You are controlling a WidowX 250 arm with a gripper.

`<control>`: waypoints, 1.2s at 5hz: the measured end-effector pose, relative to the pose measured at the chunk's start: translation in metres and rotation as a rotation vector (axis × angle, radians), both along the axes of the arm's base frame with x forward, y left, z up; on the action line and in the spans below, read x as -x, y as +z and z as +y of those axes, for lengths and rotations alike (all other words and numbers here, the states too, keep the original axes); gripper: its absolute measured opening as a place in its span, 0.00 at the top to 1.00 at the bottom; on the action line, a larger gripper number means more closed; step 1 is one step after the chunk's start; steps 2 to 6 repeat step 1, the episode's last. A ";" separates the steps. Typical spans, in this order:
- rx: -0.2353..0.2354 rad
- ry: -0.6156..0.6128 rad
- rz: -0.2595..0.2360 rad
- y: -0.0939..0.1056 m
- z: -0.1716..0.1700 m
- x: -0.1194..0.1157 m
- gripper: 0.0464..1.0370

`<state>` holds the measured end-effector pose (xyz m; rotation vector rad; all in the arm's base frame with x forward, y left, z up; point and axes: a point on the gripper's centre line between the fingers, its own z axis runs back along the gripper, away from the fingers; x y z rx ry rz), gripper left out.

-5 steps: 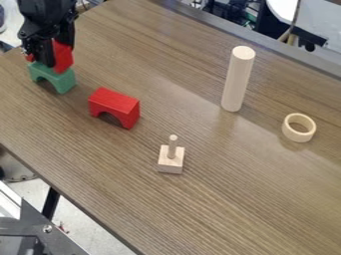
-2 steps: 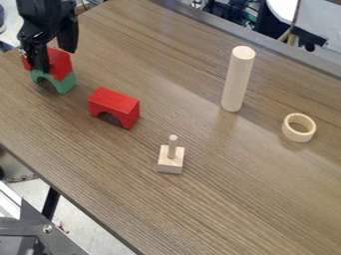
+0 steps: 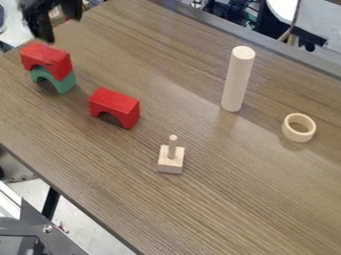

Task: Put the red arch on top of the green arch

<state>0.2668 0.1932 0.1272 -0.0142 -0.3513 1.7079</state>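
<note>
Since the red arch (image 3: 47,57) already sat on the green arch (image 3: 64,84), at the upper left of the counter (image 3: 226,199), the stacking looked done. Green arch stood on its two feet, opening down; that put its flat face uppermost as a bed for the red one, which also lay opening down. Red arch was without support from the gripper (image 3: 62,28). Fingers released, spread apart with nothing between them, above and just beyond the stack; the gap presumably let them clear the block without dragging it. Second red arch (image 3: 118,102) lay nearby, apart from the pair, probably a spare with no part in this job. Wooden cylinder (image 3: 238,79) upright, wooden ring (image 3: 296,138) to its right and pegged wooden block (image 3: 170,162) nearer the camera, all well apart from the stack, so no hindrance. Changes: in the earliest frame the fingers flanked the red arch closely, seemingly gripping it; a little later they had parted around it. By this moment the gripper had risen off, exposing the red arch's top. Green arch and loose pieces had not shifted.
</note>
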 end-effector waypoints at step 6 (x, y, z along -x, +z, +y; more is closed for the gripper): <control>0.003 -0.036 0.000 0.019 -0.008 -0.009 0.04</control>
